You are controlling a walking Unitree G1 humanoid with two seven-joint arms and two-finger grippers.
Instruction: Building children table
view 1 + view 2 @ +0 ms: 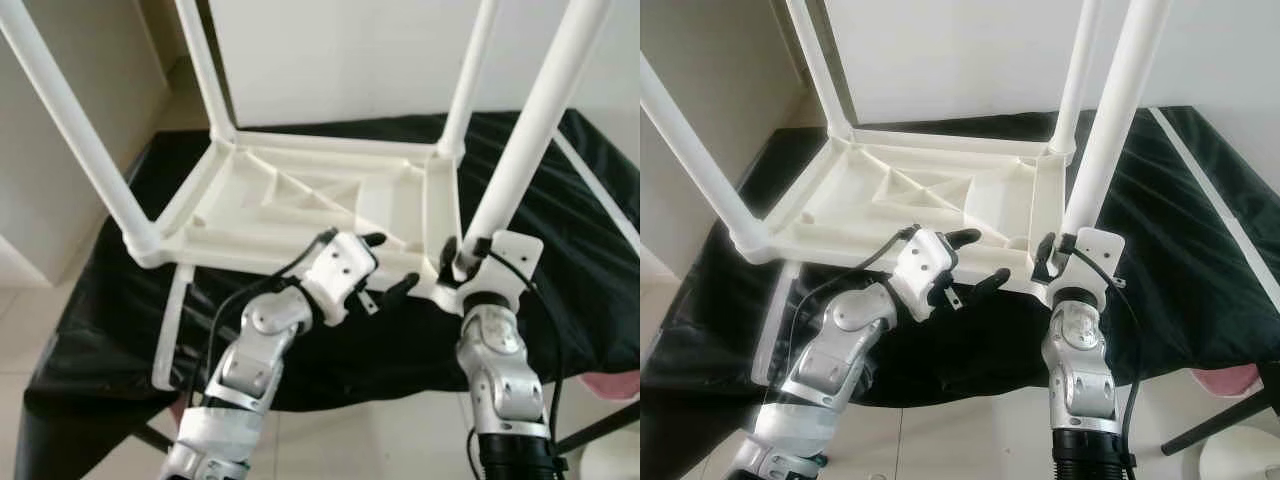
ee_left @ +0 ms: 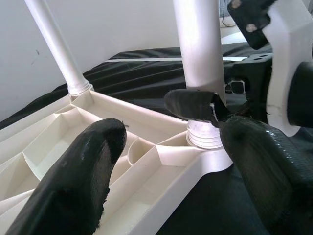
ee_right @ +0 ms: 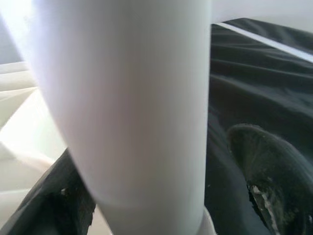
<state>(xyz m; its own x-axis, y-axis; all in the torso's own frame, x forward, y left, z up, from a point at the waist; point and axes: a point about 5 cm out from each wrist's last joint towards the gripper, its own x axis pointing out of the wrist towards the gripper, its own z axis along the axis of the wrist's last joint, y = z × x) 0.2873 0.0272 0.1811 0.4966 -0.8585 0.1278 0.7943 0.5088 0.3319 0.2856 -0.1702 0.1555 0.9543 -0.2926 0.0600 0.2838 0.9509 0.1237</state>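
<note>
White plastic everywhere from the head cameras: the upturned children's table (image 1: 320, 200) lies with its ribbed underside up on a tabletop (image 1: 560, 290) draped in black cloth, four round legs rising from its corners. The far left leg (image 1: 205, 65) and far right leg (image 1: 470, 75) stand toward twelve o'clock, the near left leg (image 1: 70, 130) slants up at about ten o'clock, and the near right leg (image 1: 535, 120) climbs from the corner at roughly four o'clock of the frame. The right pincer (image 1: 458, 262) sits at the base of that near right leg, its black fingers on either side of the tube, open around it just above the socket. The left pincer (image 1: 388, 265) hovers at the near edge of the frame, just beside the right one, its fingers spread apart and holding nothing. A loose white strip (image 1: 168, 335) lies on the cloth at about eight o'clock, under the near left corner. From the left wrist camera, two wide-set black fingers (image 2: 73, 186) frame the ribbed frame and the leg's threaded collar (image 2: 203, 139), with the right pincer's finger in front of the tube. From the right wrist camera, the white tube (image 3: 127, 103) looms close and blurred, a black finger (image 3: 266, 171) beside it, black cloth beyond.
</note>
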